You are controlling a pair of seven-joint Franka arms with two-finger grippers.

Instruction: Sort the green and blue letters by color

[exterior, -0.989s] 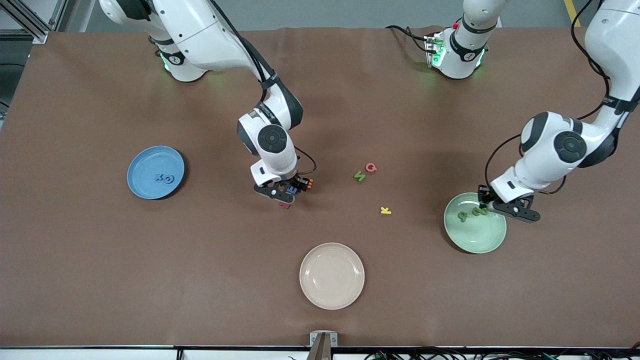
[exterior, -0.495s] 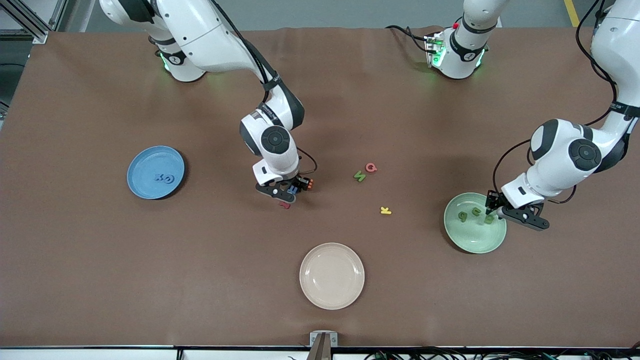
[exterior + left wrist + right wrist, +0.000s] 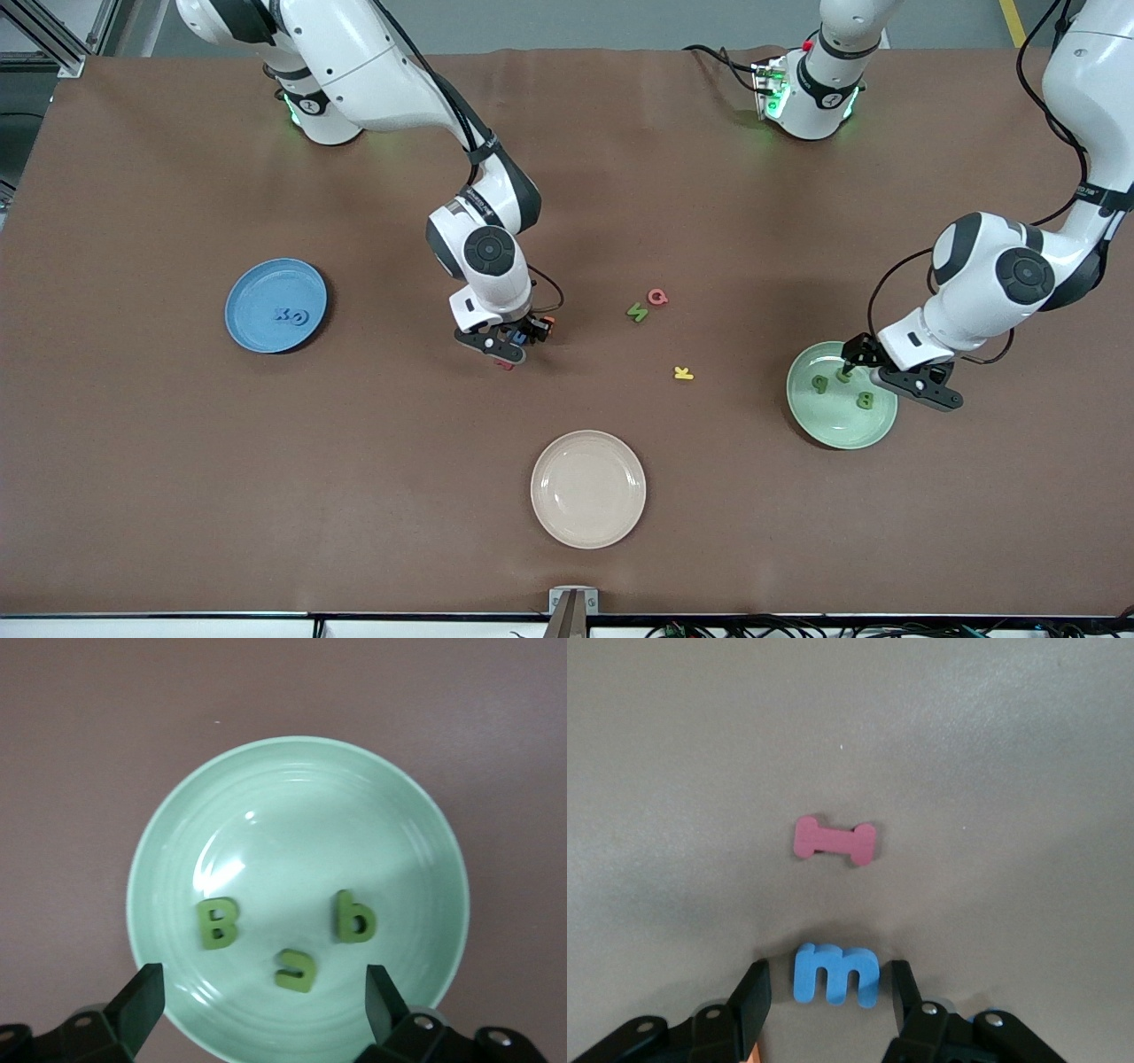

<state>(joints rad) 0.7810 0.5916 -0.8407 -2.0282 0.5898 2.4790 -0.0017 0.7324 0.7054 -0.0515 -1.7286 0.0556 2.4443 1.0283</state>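
Observation:
My left gripper (image 3: pixel 873 372) hangs open over the green plate (image 3: pixel 833 434), its fingertips (image 3: pixel 142 992) spread wide. Three green letters lie in that plate: a B (image 3: pixel 217 923), an S-like one (image 3: pixel 295 968) and a b (image 3: pixel 354 917). One more green letter (image 3: pixel 636 311) lies mid-table. My right gripper (image 3: pixel 516 341) is low at the table, its fingers (image 3: pixel 755 992) on either side of a blue m (image 3: pixel 835 974) with small gaps showing. Two blue letters (image 3: pixel 292 315) lie in the blue plate (image 3: pixel 257 283).
A dark red letter (image 3: pixel 834 840) lies just nearer the front camera than the blue m. A pink Q (image 3: pixel 657 297) sits beside the loose green letter, with a yellow K (image 3: pixel 683 373) nearer the camera. A beige plate (image 3: pixel 588 523) stands near the front edge.
My left gripper opened and the green B now lies in the green plate. My right gripper's fingers drew a little closer around the blue m.

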